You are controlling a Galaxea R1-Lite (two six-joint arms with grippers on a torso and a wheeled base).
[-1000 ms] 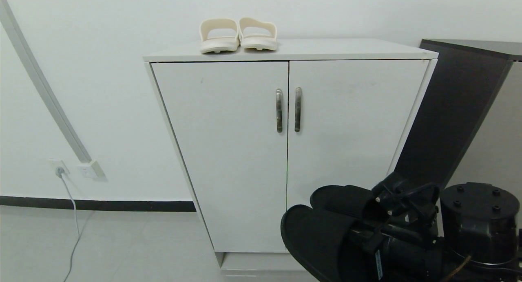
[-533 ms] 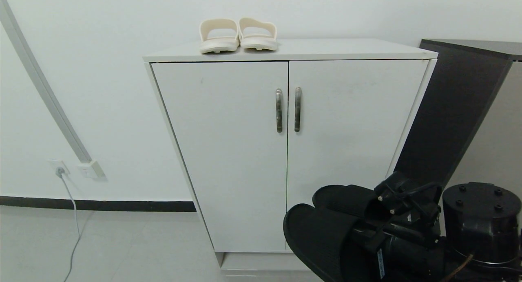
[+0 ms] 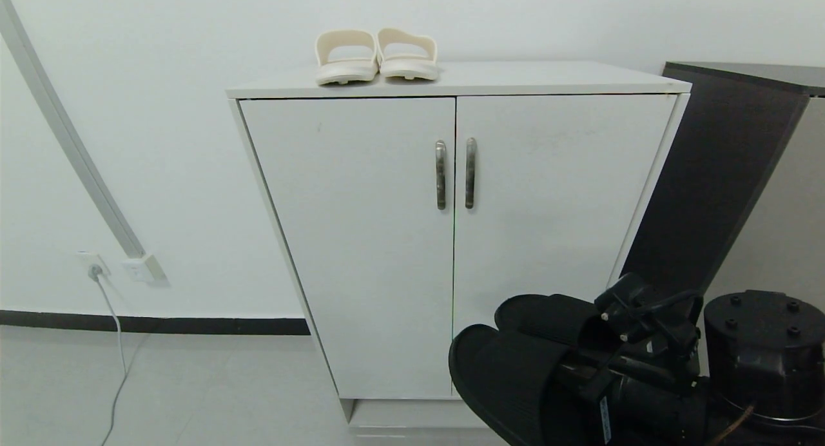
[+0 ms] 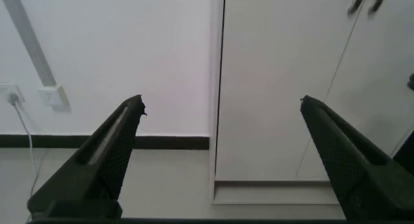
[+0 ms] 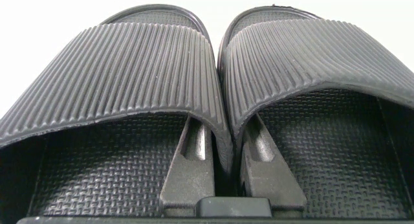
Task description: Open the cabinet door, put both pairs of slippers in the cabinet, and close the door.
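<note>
A white cabinet [image 3: 361, 252] fills the middle of the head view, both doors closed and its two metal handles [image 3: 441, 174] upright side by side along the centre seam. A pair of cream slippers [image 3: 377, 56] sits on the cabinet's top at the upper centre of the frame, heels toward the camera. At the lower right, the right gripper [image 5: 223, 179] clasps a pair of black slippers [image 3: 515, 368] in front of the right door's lower part, one finger [image 5: 191, 169] under each ribbed strap and the slippers' adjoining inner walls pinched between them. The left gripper [image 4: 221, 102] is spread wide with nothing between its fingers [image 4: 110, 146], facing the cabinet's left edge. A dark unit [image 3: 709, 175] stands just right of the cabinet; at lower left, a grey cable [image 3: 119, 349] hangs from a wall socket [image 3: 92, 263].
</note>
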